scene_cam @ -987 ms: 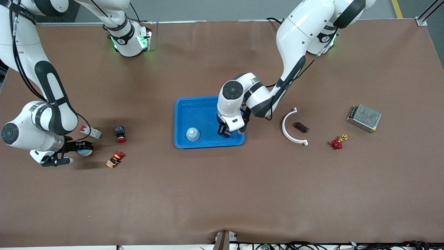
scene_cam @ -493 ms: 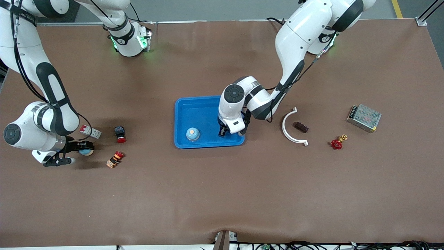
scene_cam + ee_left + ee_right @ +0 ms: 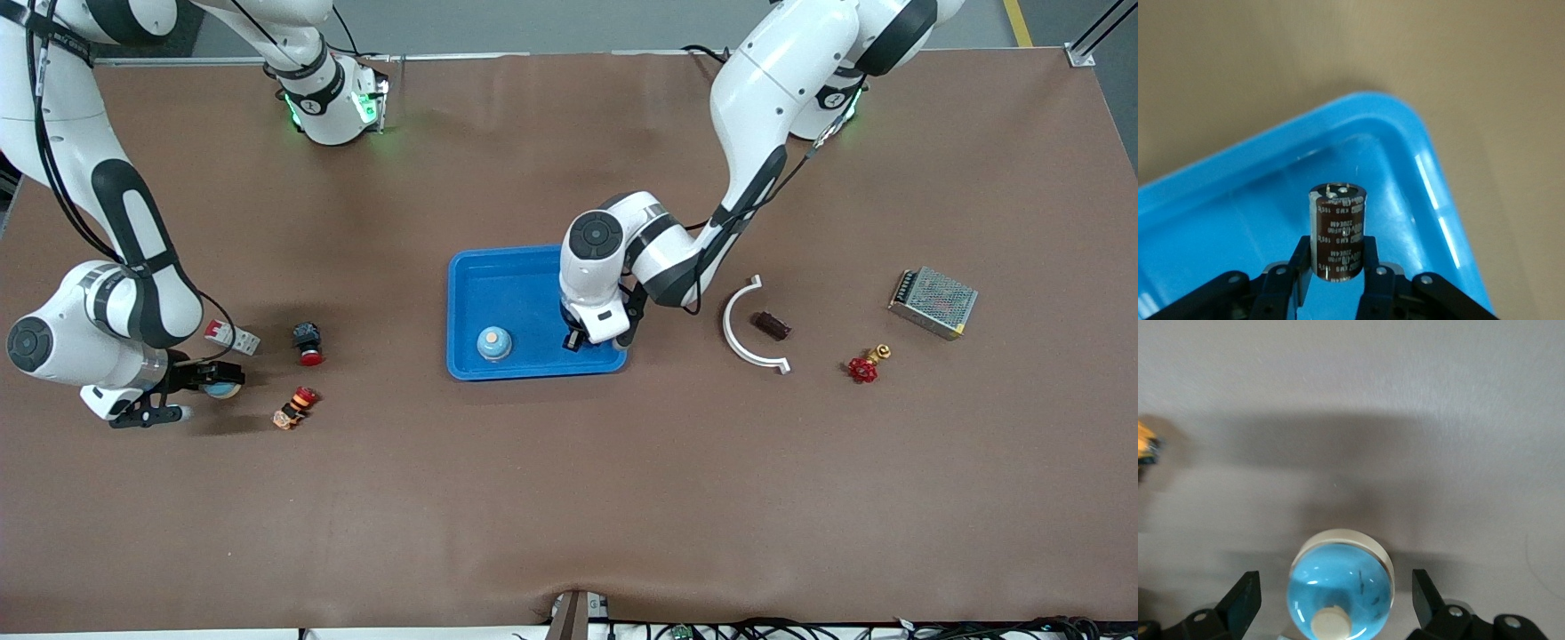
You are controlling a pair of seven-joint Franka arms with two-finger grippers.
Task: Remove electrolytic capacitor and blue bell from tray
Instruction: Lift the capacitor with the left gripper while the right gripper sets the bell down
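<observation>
A dark brown cylindrical capacitor (image 3: 1338, 227) stands between the fingers of my left gripper (image 3: 1338, 267), which is shut on it just above the floor of the blue tray (image 3: 1238, 213). In the front view my left gripper (image 3: 573, 340) is over the tray's (image 3: 524, 276) corner toward the left arm's end. A blue bell (image 3: 493, 343) sits in the tray. A second blue bell (image 3: 220, 385) rests on the table toward the right arm's end. My right gripper (image 3: 203, 389) is open around it; in the right wrist view the bell (image 3: 1341, 583) shows gaps to both fingers (image 3: 1245, 600).
A white-and-red breaker (image 3: 231, 336), a red-topped button (image 3: 308, 342) and an orange-red part (image 3: 294, 407) lie near the right gripper. Toward the left arm's end lie a white curved piece (image 3: 742, 342), a brown block (image 3: 771, 325), a red valve (image 3: 862, 367) and a metal box (image 3: 933, 301).
The left wrist has shifted slightly over the tray with the capacitor. The right gripper has shifted a little around the bell on the table.
</observation>
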